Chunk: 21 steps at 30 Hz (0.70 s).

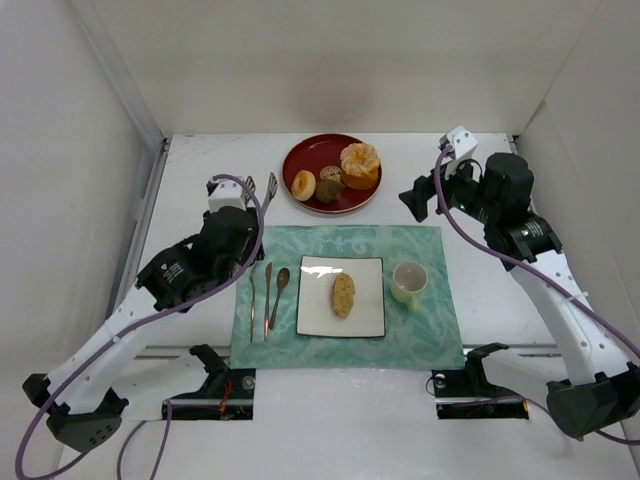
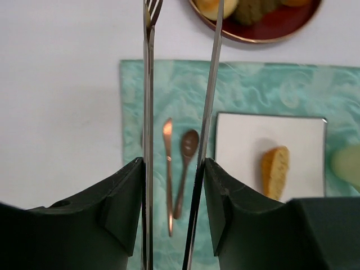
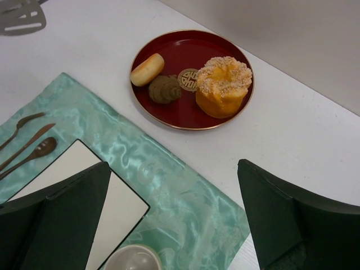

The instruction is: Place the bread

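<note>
The bread (image 1: pixel 343 295) lay flat on the white plate (image 1: pixel 315 322), mid-counter toward the near edge, so placement looked done! Left gripper (image 2: pixel 171 169) clasped the tongs (image 2: pixel 147 84), their tips empty; right gripper (image 3: pixel 173 169) gaped wide, holding nothing. Only pulling clear seemed left.

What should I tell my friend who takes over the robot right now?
Left end effector: closed on metal tongs. The tong tips are apart and empty, up near the red plate.
Right end effector: open and empty, held above the table to the right of the red plate.
The bread: lying on the white square plate on the green mat, with nothing touching it.
Done: the bread looks placed.
Left: probably only backing the arms away and putting down the tongs.
</note>
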Tool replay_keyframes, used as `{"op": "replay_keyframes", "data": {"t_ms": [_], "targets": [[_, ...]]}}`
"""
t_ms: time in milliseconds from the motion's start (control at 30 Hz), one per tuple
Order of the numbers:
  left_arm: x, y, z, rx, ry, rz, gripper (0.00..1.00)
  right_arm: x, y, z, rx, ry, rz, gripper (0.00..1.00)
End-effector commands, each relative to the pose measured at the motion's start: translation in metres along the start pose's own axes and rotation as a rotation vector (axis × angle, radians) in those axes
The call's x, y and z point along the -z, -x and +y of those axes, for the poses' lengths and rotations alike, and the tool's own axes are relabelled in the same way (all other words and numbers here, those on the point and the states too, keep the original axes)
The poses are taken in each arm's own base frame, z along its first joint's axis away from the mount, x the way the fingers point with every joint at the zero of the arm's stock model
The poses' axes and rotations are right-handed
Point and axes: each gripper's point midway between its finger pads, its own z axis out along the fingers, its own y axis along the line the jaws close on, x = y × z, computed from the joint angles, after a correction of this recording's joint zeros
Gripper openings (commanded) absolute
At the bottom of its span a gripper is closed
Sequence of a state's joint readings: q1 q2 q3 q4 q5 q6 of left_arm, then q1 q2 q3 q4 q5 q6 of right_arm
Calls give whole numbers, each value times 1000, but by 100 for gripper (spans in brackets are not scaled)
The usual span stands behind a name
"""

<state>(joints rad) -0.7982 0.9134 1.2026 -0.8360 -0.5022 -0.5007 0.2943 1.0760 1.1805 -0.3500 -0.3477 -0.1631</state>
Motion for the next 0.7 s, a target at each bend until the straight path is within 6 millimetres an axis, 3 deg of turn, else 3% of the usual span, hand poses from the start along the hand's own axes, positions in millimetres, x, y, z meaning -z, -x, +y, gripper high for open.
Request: {"op": "replay_keyframes", "data": {"t_ms": [0,67,133,167,233,267,367,500,667], "targets": [[-14,23,27,-13,117,-115,40,7,22,1,20,1,-80,100],[-25,30,42,8,158,-138,40,7,22,1,20,1,-80,100],[-39,25,53,-26,178,-115,40,7,22,1,20,1,-80,100],[-47,33,70,3,223,-135,40,7,22,1,20,1,-80,100],[-62,29,84,-16,227,-114,40,10,25,2,24,-1,-89,100],[-70,32,105,17,275,-113,40,10,25,2,24,-1,-89,100],[-91,40,113,49,241,-131,39,10,25,3,24,8,-90,100],[-139,25,143,96,290,-24,38,10,25,5,25,19,-91,100],[-172,18,154,114,293,-1,35,13,28,6,28,18,-101,100]]}}
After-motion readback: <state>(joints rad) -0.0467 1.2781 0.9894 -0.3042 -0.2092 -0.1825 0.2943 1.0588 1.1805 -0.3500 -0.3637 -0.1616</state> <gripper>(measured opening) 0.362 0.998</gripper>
